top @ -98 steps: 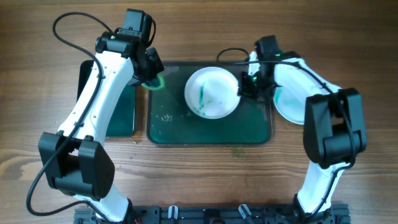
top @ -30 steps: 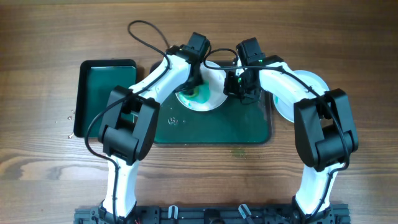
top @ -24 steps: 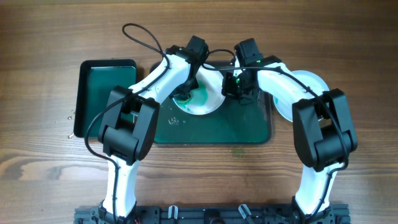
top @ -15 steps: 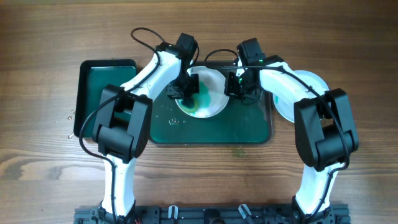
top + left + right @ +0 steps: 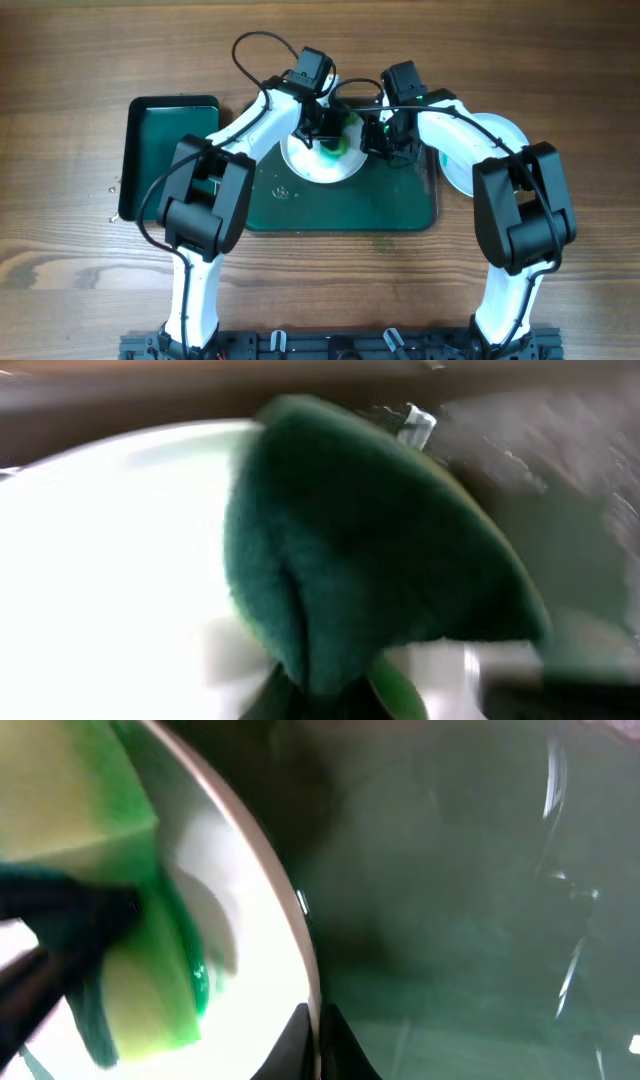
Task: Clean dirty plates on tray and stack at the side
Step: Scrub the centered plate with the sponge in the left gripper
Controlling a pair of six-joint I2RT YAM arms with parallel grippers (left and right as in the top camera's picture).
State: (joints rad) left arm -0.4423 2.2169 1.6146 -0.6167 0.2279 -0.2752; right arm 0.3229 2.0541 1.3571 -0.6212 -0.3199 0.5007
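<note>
Pressing down into the dish, the left end effector is clenched on a soft green scouring sponge with a paler yellow-green backing, and the sponge sits against the inside of the round white plate. Opposite it, the right end effector is nipped onto the plate's right rim, its fingertips straddling the edge in the right wrist view, pinning it in place. The plate sits toward the back of the large dark green rectangular tray on the wooden worktop. My read: this plate is rigid, glossy and light, probably slick where paint is wet, and breakable if dropped. The raised rim is the place to grip, as now, or it may skate on the smooth tray. The sponge will squash and drag, so it wants a firm hold at its middle. Hard to make out: the left wrist view is blurred, with the sponge across its middle, and whatever green remains beneath it is hidden. A further white plate just right of the tray is largely covered by the right arm, and I cannot tell whether it is one or several.
</note>
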